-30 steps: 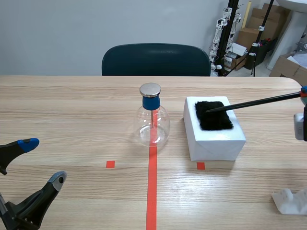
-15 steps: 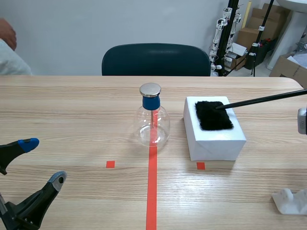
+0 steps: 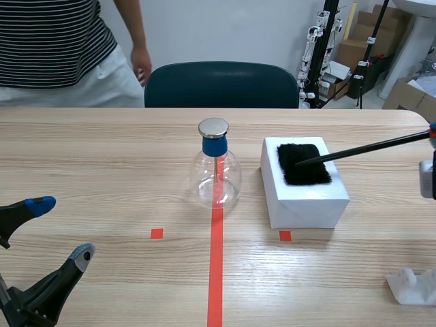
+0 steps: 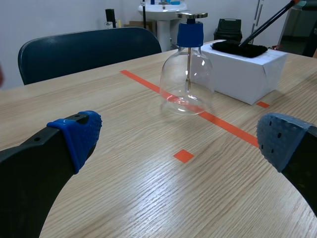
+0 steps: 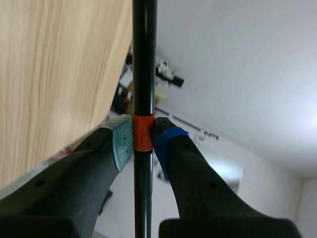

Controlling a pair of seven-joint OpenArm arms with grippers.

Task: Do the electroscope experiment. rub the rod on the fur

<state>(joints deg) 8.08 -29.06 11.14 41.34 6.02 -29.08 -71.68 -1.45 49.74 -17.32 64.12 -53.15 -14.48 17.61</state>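
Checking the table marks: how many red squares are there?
2 squares: left square beside the line, right square in front of the box. The box may hide more.

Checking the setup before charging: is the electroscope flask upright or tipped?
Upright. The flask stands on its base on the table, its blue collar and metal cap straight above the bulb.

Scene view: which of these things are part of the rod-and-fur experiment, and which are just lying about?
In the job: the black rod, gripped by the right gripper; the black fur on the white box; the glass electroscope flask.

Lying about: the white object nearest the robot's right side; the chair; the cardboard boxes behind; a person standing across the table.
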